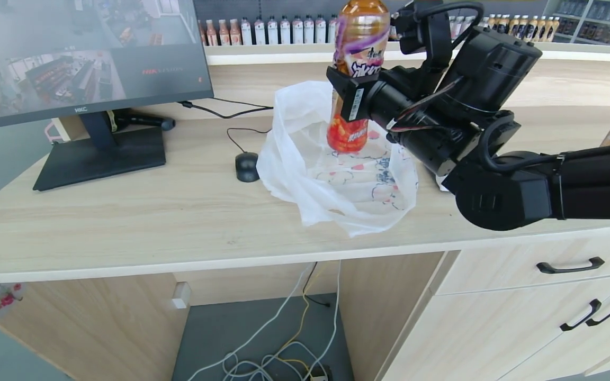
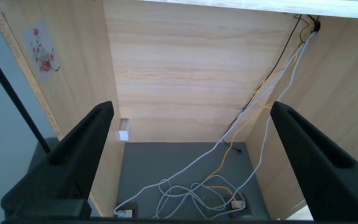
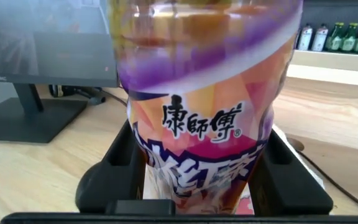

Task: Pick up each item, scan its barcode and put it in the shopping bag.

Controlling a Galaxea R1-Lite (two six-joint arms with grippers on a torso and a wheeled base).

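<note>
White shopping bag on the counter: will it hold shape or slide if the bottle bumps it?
Likely floppy: the shopping bag is thin, crumpled, translucent film slumped on the counter, so its mouth probably won't stay open. Probably light and unanchored, so the bottle could shove it sideways.

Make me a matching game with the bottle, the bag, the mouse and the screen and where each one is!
1 bottle; 2 shopping bag; 3 mouse; 4 monitor.
A slumped on the counter; B gripped upright by the right gripper; C standing at the counter's left end; D beside the shopping bag, on its left.
Pairs: 1-B, 2-A, 3-D, 4-C.
</note>
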